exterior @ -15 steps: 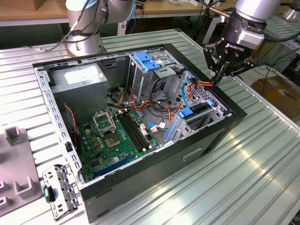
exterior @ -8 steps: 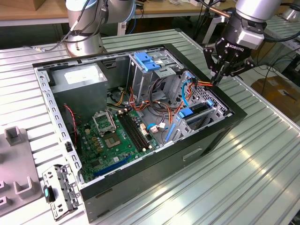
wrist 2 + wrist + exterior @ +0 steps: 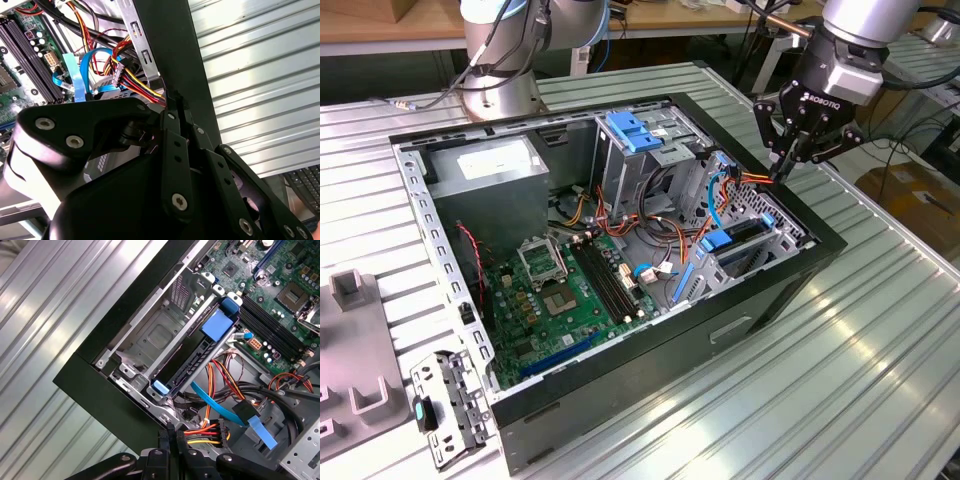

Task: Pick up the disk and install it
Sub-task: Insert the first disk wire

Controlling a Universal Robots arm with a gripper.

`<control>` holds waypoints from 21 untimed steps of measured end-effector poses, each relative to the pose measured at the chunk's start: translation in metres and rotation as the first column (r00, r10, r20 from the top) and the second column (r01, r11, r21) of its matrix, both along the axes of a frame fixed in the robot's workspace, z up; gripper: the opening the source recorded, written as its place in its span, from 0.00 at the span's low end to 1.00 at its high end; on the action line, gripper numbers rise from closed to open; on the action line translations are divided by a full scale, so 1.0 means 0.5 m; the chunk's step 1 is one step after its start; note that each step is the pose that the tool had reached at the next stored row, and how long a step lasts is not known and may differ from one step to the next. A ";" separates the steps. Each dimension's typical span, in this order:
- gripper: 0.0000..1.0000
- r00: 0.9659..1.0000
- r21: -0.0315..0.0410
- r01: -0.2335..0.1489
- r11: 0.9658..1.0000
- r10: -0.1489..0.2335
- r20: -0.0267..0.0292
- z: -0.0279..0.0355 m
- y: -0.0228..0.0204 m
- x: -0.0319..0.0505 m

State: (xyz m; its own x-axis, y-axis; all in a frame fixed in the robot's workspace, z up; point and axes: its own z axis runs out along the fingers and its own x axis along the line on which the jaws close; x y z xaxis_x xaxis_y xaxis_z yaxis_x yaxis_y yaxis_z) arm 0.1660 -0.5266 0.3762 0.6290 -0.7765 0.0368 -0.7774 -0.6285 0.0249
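The claw (image 3: 782,170) hangs over the far edge of the open computer case (image 3: 650,370), on the exterior view's right. Its 2 fingers are clenched, tips pressed together. In both wrist views the tips sit right against a bundle of red, yellow and orange wires (image 3: 197,432) that leads to a black power connector (image 3: 223,430). I cannot tell whether any wire is pinched between them.

The disk (image 3: 192,362) is not in the claw. It stands on edge in the metal drive cage (image 3: 155,335) at the corner of the case, just below the claw. A blue rail end (image 3: 161,387) shows at one end of it and a blue pull tab (image 3: 218,324) at the other. In the exterior view the disk (image 3: 745,232) appears as a dark slab with blue trim inside that same cage. A flat blue data cable (image 3: 220,407) runs between the disk and the power connector.

Deeper inside the case lie the green motherboard (image 3: 560,290), the grey power-supply box (image 3: 490,165) and a second cage topped by a blue latch (image 3: 635,130). The case rests on a ribbed metal bench (image 3: 880,340).
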 end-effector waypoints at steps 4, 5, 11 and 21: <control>0.16 1.000 0.000 0.021 1.000 -0.021 0.000 0.000 0.0000 -0.001; 0.16 1.000 0.000 0.031 1.000 -0.031 0.000 0.000 0.0000 -0.001; 0.16 0.997 0.000 0.083 0.997 -0.083 0.000 0.000 0.0002 -0.006; 0.16 0.988 0.000 0.155 0.988 -0.155 0.000 -0.001 0.0000 -0.018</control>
